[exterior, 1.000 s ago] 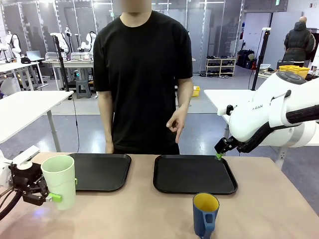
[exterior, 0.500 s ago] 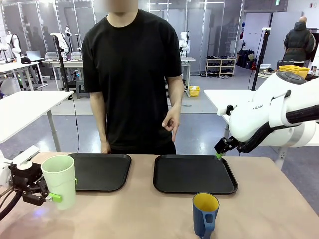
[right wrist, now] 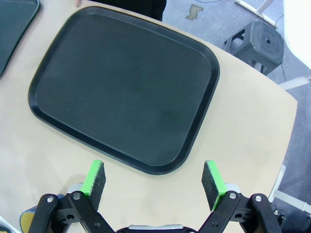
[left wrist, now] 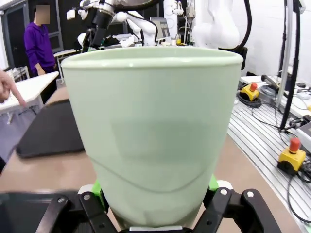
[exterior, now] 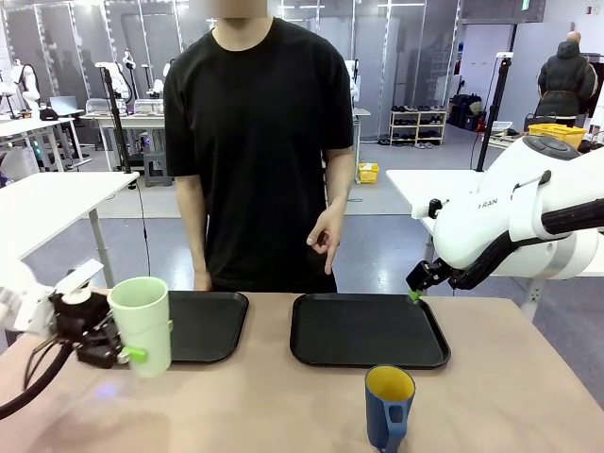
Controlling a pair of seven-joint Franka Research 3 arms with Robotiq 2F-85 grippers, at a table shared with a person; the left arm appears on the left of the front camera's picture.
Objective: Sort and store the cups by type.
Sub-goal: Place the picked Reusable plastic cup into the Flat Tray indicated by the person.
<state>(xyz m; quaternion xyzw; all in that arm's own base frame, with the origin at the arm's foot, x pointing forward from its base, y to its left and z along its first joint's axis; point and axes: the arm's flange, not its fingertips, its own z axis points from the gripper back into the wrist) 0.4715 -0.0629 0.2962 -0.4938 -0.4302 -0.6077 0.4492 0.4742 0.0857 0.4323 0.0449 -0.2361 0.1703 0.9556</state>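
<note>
Item one: left claw (exterior: 130, 354), black with green pads, clamped on the lower body of a tall pale green handleless plastic tumbler (exterior: 143, 326). The tumbler stands upright between the two pads, mouth up; its base hangs clear above the tan wooden table (exterior: 283, 406). Item two: left black rectangular plastic tray (exterior: 203, 326), lying flat just beyond this claw on the far side, its near corner behind the tumbler in the front view. Item three: right claw (right wrist: 154, 177), fingers spread wide apart and holding nothing, hanging above the table. Item four: right black rectangular plastic tray (right wrist: 126, 87), flat on the table directly beneath and ahead of the right claw's open fingers. Item five: short dark blue handled mug with yellow inside (exterior: 388, 406), upright near the robot's edge of the table, well apart from the left claw towards its right, and below the right claw on the near side of that tray. Item six: a person's hand (exterior: 324, 241), one finger pointing downward, above the right tray's far edge, near the right claw.
</note>
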